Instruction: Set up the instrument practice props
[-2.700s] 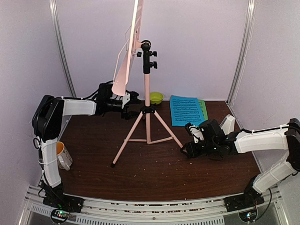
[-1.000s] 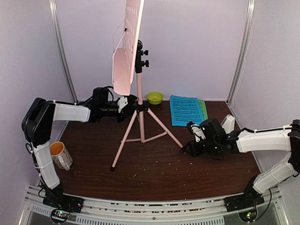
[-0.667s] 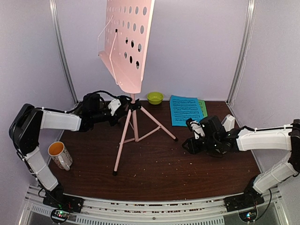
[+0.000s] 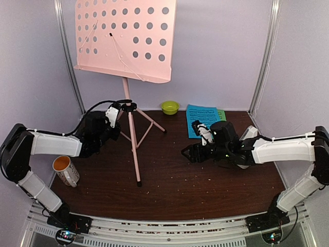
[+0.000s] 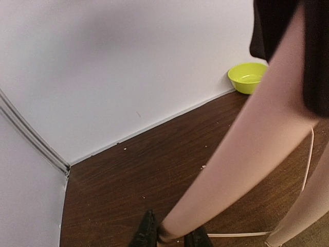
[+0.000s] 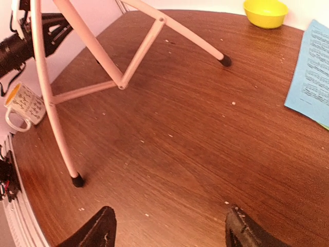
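Note:
The pink music stand (image 4: 126,41) stands at the left on its tripod legs, its perforated desk facing the camera. My left gripper (image 4: 119,114) is shut on one upper leg. In the left wrist view that pink leg (image 5: 241,144) runs out from between the dark fingertips (image 5: 145,234). My right gripper (image 4: 187,154) hovers open and holds nothing, low over the bare wood to the right of the stand; its fingers (image 6: 97,229) stand wide apart. The blue music sheet (image 4: 203,114) lies flat at the back right over a green sheet (image 4: 222,114). A small white metronome (image 4: 249,133) shows partly behind the right forearm.
A white mug (image 4: 64,170) with a yellow inside stands at the near left beside the left arm. A lime-green bowl (image 4: 169,107) sits against the back wall. The stand's front foot (image 6: 77,180) rests on the wooden table (image 4: 169,190). Walls close in on three sides.
The stand has turned and shifted left with my left gripper, so its desk now faces the camera. My right gripper has opened, come off the stand's foot and moved left.

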